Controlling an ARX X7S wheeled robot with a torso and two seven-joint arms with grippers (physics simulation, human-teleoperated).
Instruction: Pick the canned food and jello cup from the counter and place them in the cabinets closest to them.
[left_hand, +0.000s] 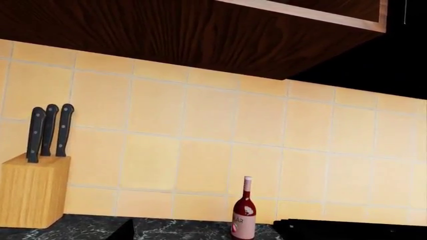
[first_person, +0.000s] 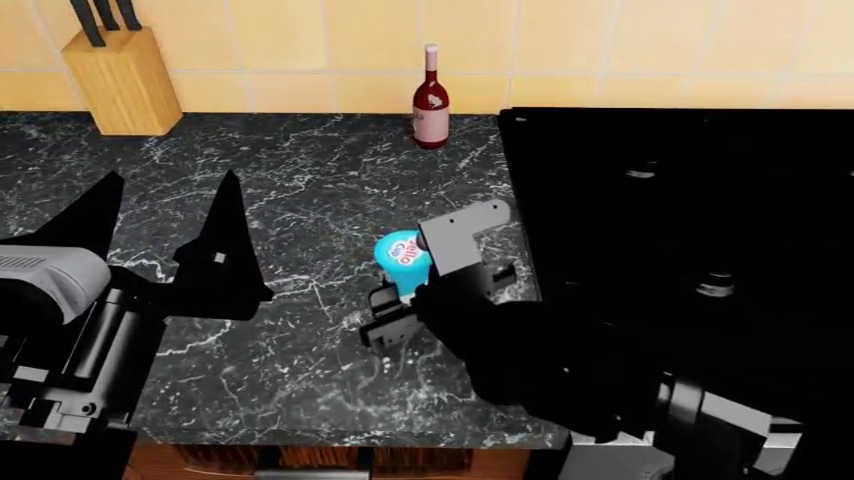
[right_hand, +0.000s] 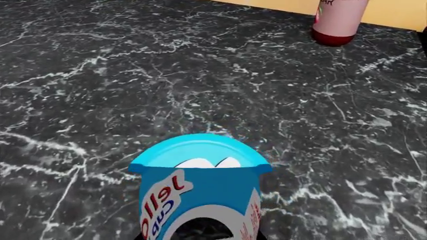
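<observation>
The right claw (first_person: 424, 268) is closing around the jello cup (first_person: 399, 253) at the centre of the head view, apparently gripping it above the worktop (first_person: 307, 190); full contact cannot be confirmed. The left claw (first_person: 160, 240) is hanging released at centre left. The canned food is not showing anywhere. If the grip is shallow, the cup may be slipping out during lifting and rolling toward the wine bottle (first_person: 430, 97) at upper centre.
</observation>
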